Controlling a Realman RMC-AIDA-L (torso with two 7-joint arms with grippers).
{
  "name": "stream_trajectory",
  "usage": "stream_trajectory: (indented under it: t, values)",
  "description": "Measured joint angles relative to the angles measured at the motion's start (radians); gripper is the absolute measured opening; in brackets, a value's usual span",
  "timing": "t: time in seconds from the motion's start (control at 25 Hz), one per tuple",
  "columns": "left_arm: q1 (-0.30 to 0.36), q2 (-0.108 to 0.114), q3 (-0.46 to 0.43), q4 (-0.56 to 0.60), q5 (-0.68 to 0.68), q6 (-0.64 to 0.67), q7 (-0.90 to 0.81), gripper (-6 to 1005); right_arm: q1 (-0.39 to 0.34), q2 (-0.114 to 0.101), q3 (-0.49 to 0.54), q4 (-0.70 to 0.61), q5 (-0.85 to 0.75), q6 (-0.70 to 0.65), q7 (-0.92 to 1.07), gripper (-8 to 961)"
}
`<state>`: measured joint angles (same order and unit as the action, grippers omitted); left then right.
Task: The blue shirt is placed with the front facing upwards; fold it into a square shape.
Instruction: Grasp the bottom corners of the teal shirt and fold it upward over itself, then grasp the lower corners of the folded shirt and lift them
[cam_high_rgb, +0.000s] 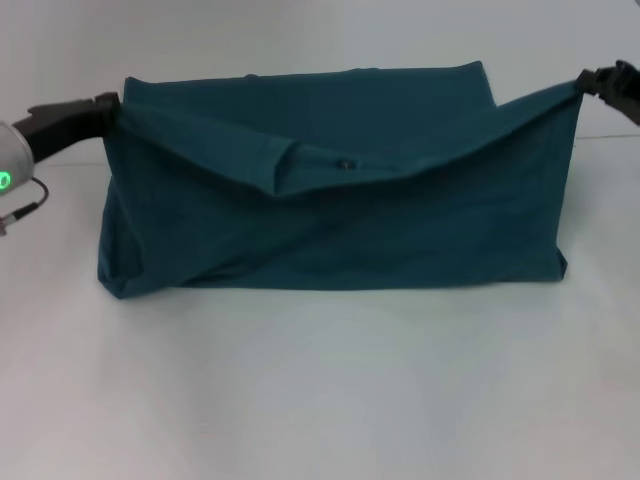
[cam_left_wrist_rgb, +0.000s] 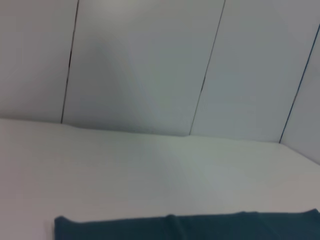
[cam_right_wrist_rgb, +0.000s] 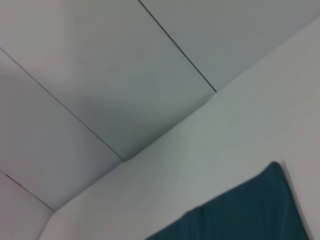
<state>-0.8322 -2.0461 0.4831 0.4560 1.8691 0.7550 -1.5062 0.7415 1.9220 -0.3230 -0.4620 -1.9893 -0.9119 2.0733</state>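
- The white table (cam_high_rgb: 320, 400) is lying bare nearest the head camera, from 5 to 7 o'clock.
- The blue shirt (cam_high_rgb: 330, 230) is sitting at the table's centre as a wide folded band, its near edge resting on the table and its plain teal side showing.
- The shirt's near layer is being held up at both upper corners, sagging in a shallow V toward the middle, where the neck with a small dark label (cam_high_rgb: 346, 164) is showing.
- The left gripper (cam_high_rgb: 108, 112) is pinching the shirt's corner at 10 o'clock, closed on the cloth.
- The right gripper (cam_high_rgb: 590, 84) is clamping the opposite corner at 2 o'clock.
- The panelled wall (cam_left_wrist_rgb: 150, 65) is standing farthest back, at 12 o'clock.
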Motion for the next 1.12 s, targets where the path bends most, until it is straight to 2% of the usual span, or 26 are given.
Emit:
stream_trajectory:
  t: [0.24,0.48,0.76,0.84,0.88,1.04,1.12]
  values:
    - [0.017,-0.020,-0.003,-0.027,-0.006,-0.026,0.036,104,-0.021,0.022,-0.020,0.030,-0.003,0.044,-0.016,62]
    - [0.029,-0.023,-0.006,-0.035,-0.008,-0.047,0.062,111,-0.029,0.034,-0.027,0.048,-0.001,0.083,-0.020,103]
    - [0.065,-0.026,0.001,0.029,-0.007,-0.029,0.059,119,-0.044,0.038,-0.028,0.023,0.001,0.058,-0.027,150]
    - [0.096,-0.030,0.015,0.072,0.006,0.015,0.036,180,-0.059,0.038,-0.026,-0.007,0.003,0.018,-0.029,163]
    - [0.117,-0.032,0.039,0.101,0.012,0.056,0.009,210,-0.068,0.039,-0.025,-0.023,0.005,-0.004,-0.032,170]
    - [0.227,-0.041,0.192,0.229,0.039,0.174,-0.104,322,-0.122,0.046,-0.026,-0.103,0.014,-0.143,-0.089,325]
    - [0.291,-0.068,0.269,0.317,0.091,0.195,-0.140,365,-0.152,0.047,-0.026,-0.125,0.015,-0.210,-0.135,403]
